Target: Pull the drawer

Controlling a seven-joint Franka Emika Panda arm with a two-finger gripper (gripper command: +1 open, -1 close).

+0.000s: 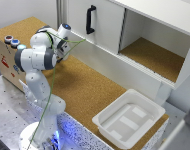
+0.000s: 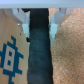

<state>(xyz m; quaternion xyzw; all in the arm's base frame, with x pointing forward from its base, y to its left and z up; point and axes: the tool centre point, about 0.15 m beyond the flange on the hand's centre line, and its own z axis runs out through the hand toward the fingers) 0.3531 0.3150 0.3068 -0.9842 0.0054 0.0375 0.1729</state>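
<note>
Cork covers the bench [image 1: 90, 90], which runs from the exterior view's far left towards its near right. White, the arm [image 1: 37, 75] stands on a grey metal table with bolt holes at the near left, its elbow bent and its wrist reaching towards the far side, where a white cabinet [image 1: 140, 35] sits along the bench's far edge. Its left door carries a black vertical handle [image 1: 90, 19]; to the exterior view's right, an open compartment [image 1: 155, 55] shows a cork floor. Below these runs a long white front panel [image 1: 110, 62], probably the drawer, shut flush with the cabinet as far as can be seen. The wrist end sits just beside that panel's left part; the fingers are hidden behind the arm in this view, so their opening cannot be told from here. A white plastic tub [image 1: 127, 117] rests on the near right end of the bench. A box with red and blue buttons [image 1: 10, 45] stands at the far left.

From the wrist view, the two pale fingers [image 2: 21, 20] are closed on a dark band [image 2: 39, 50] running between a brown printed surface [image 2: 11, 55] and cork [image 2: 67, 55].
</note>
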